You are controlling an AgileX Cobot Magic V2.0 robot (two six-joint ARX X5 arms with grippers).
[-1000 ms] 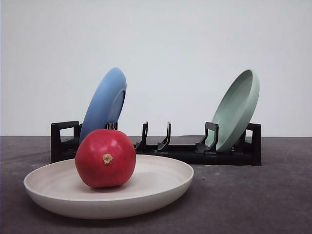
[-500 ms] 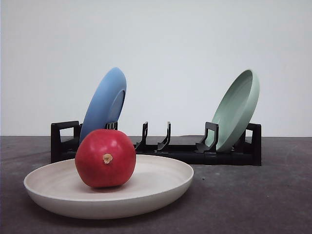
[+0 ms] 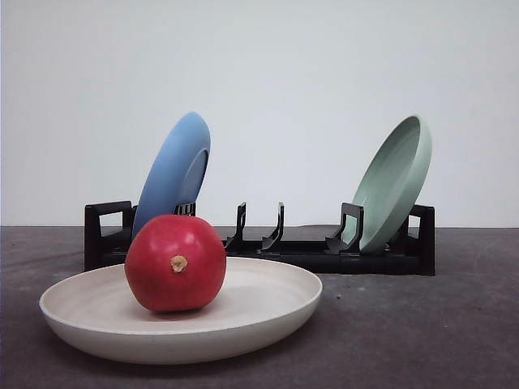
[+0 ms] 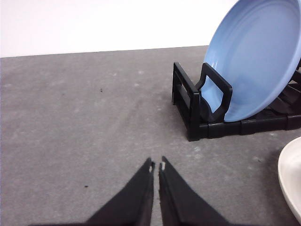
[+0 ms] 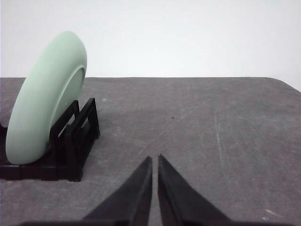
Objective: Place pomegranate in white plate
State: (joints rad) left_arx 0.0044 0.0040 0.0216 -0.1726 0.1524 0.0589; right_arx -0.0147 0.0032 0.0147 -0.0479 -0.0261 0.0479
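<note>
The pomegranate (image 3: 175, 262) sits inside the white plate (image 3: 268, 318), in its middle, with the tan stem nub turned to the camera. The plate rests on the grey counter (image 3: 422, 332), in front of the black rack (image 3: 308, 255) that holds the blue plate (image 3: 174, 170) and the green plate (image 3: 395, 182). The left gripper (image 4: 156, 165) and the right gripper (image 5: 154, 159) are both closed to a narrow slit, holding nothing, over bare counter, apart from the fruit.

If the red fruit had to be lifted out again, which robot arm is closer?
Probably the left. The left gripper sees only an edge of the white plate holding the pomegranate; the right gripper faces the green plate.
</note>
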